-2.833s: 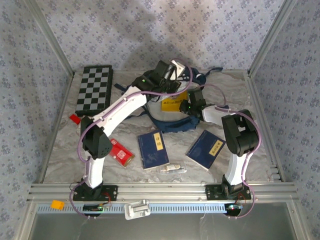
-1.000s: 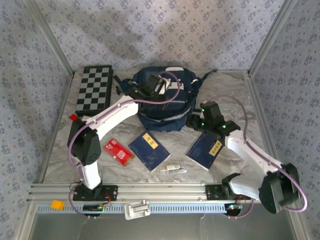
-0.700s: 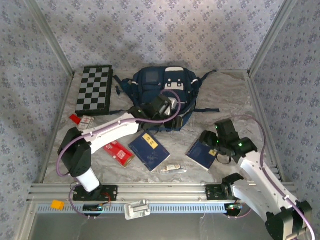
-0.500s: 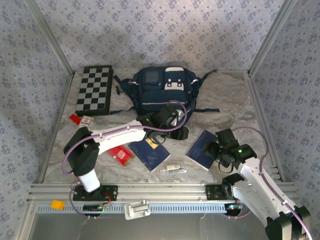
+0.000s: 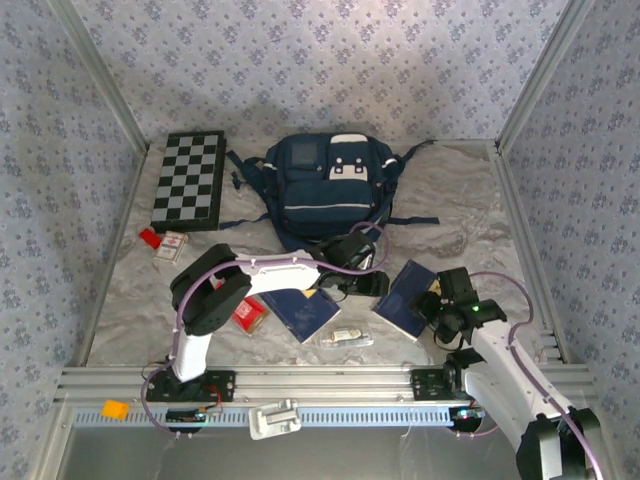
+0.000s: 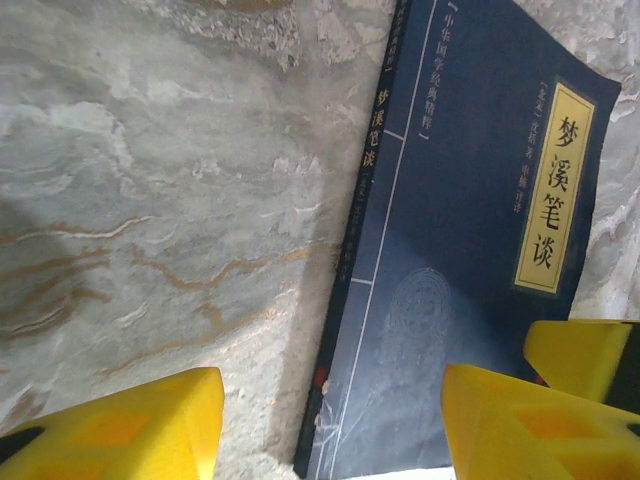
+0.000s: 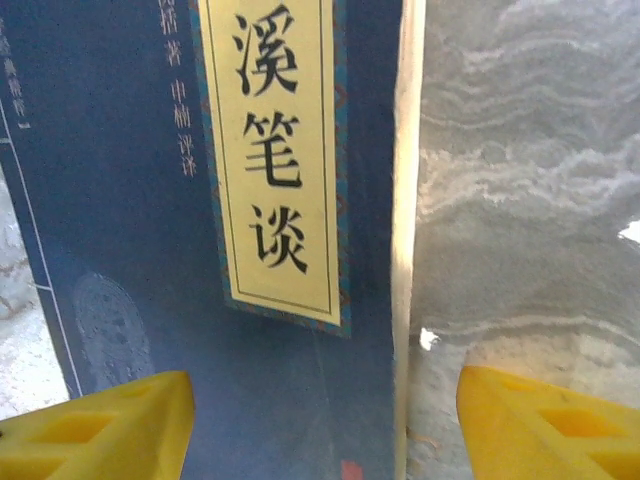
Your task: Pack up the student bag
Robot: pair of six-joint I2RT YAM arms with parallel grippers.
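Obs.: the large navy blue fabric student bag (image 5: 325, 190) with white panels lies flat at the 12 o'clock end of the grey marbled table (image 5: 470, 200), about midway across. Its long axis runs roughly 12 to 6. From above we cannot tell whether its main zip is undone.

The left end effector (image 5: 365, 283) sits just off the bag's 6 o'clock edge and is the nearer of the two. Its wrist view shows the yellow fingers (image 6: 130, 420) well apart. Between them are only table and the spine edge of a thin dark blue paperback book (image 6: 470, 250) with a yellow title label. It holds nothing.

The right end effector (image 5: 432, 300) is further out, at about 5 o'clock from the bag. Its wrist view has the fingers spread wide, straddling the page edge of a similar dark blue cover. It is empty too. (Same title on both covers; we cannot say whether it is one book seen twice.)

Judgement: the bag lies toward 11–12 o'clock from both end effectors. In the top view a book lies between them, long axis about 1 to 7. We expect any lifted book to travel towards 12, and the left arm has the shorter carry.
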